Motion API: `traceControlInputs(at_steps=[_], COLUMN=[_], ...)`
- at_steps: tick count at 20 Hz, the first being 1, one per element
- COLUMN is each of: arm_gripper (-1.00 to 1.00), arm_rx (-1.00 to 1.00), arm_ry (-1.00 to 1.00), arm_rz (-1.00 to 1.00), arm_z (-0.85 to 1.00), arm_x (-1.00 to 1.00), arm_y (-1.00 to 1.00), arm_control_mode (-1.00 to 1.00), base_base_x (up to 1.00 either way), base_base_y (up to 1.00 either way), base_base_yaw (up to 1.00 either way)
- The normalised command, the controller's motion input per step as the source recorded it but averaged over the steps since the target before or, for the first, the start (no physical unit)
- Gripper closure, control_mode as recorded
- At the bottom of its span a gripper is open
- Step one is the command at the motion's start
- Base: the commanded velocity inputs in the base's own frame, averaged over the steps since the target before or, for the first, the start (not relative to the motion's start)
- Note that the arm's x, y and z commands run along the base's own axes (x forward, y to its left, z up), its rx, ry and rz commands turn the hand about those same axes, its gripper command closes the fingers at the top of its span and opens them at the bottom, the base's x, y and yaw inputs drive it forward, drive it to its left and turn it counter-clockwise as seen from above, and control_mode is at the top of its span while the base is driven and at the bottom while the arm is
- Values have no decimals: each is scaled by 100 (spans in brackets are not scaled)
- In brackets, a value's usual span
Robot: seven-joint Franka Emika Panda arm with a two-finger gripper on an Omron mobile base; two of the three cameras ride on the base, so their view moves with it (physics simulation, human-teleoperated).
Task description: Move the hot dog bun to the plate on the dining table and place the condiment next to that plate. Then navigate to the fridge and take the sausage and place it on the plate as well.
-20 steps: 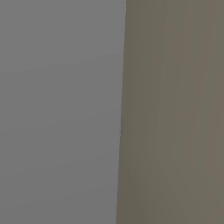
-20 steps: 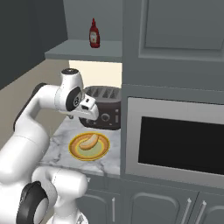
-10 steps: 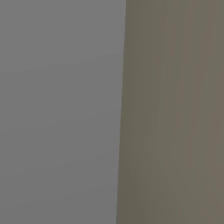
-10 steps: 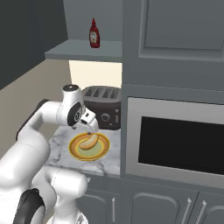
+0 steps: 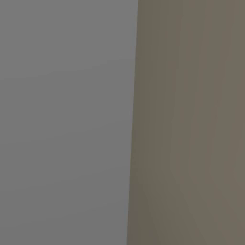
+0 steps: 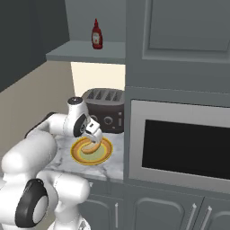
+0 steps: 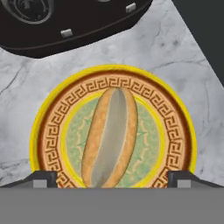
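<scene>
The hot dog bun [image 7: 110, 138], golden with a pale split, lies lengthwise on a yellow-rimmed patterned dish [image 7: 43, 140] on a marble counter. My gripper [image 7: 112, 179] hangs open just above it, and its two dark fingertips [image 7: 43, 178] stand either side of the bun's near end without touching it. From the right base view, the gripper [image 6: 95, 139] points down over the bun [image 6: 92, 147] and the dish [image 6: 81, 157]. The condiment [image 6: 96, 34], a red ketchup bottle, stands upright on a high shelf [image 6: 85, 51]. The task's plate, dining table, fridge and sausage are out of view.
A black toaster [image 6: 105, 112] stands just behind the dish, its base close to the rim [image 7: 65, 22]. A built-in microwave [image 6: 179, 143] and tall grey cabinets wall off the right side. Flat grey and beige panels [image 5: 182, 119] sit close before the left base camera.
The arm has bent down and carried the open gripper lower, from in front of the toaster to just over the bun. Bun, dish and bottle have not moved.
</scene>
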Motion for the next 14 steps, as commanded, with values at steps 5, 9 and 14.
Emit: traceControlInputs(at_steps=[5,9,14], arm_gripper=[-100,-100,-100], arm_rx=[0,0,0], arm_ry=[0,0,3], arm_rz=[-4,-3,0], arm_z=[-32,-29,-28], arm_x=[26,19,6], arm_y=[-3,-7,-10], arm_control_mode=[-100,-100,-100], base_base_x=[0,0,0], base_base_y=[0,0,0], base_base_yaw=[0,0,0])
